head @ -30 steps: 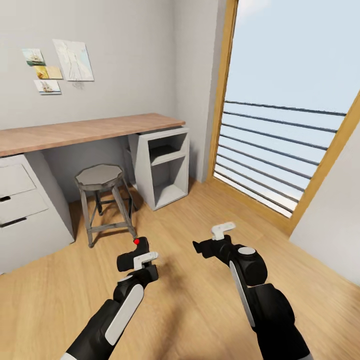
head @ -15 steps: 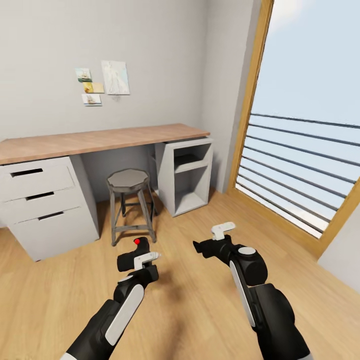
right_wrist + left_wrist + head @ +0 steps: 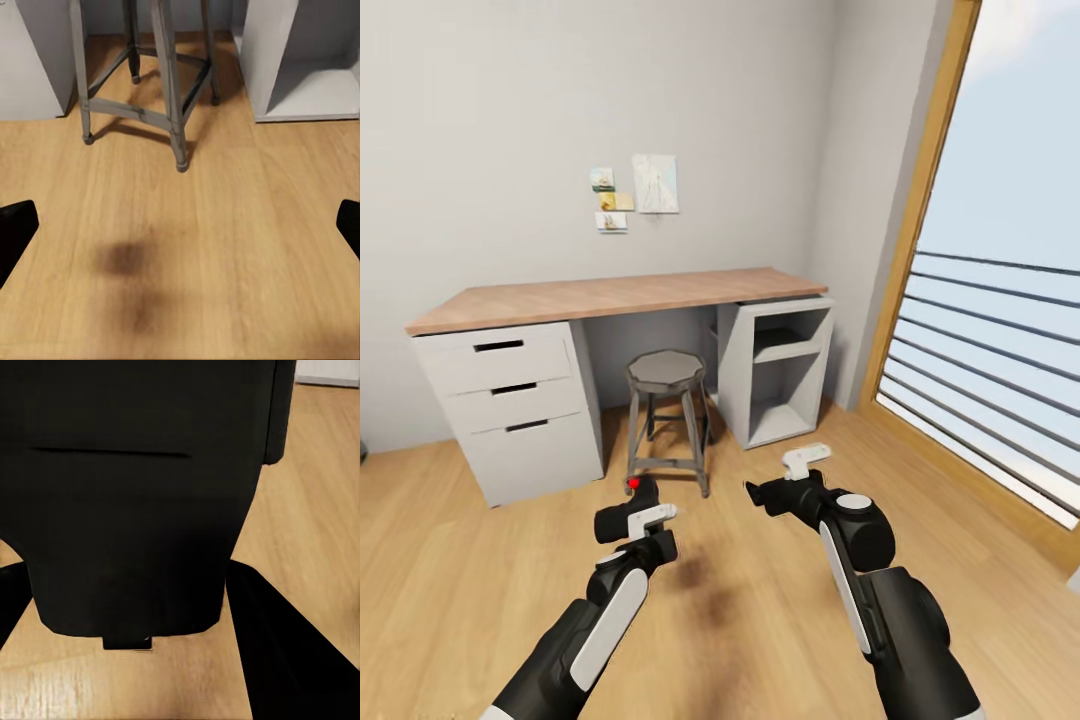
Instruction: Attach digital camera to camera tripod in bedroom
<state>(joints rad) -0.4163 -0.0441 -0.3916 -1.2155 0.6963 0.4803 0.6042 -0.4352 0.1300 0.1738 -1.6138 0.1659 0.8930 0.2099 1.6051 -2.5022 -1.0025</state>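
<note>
floor [image 3: 760, 620]: light wood, white-walled room
desk [image 3: 610, 295]: wood top, 3 drawers, stool [image 3: 666, 372] beneath
digital camera [image 3: 628, 508]: red button up, long axis left-right
left gripper [image 3: 635, 525]: clamped on camera
right gripper [image 3: 780, 480]: spread wide, nothing held

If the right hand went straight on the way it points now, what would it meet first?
Probably the stool: the right hand is open and empty, and its wrist view looks over bare wooden floor toward the stool's legs. It points slightly downward, so the floor short of the stool might come first; depth is unclear.
</note>
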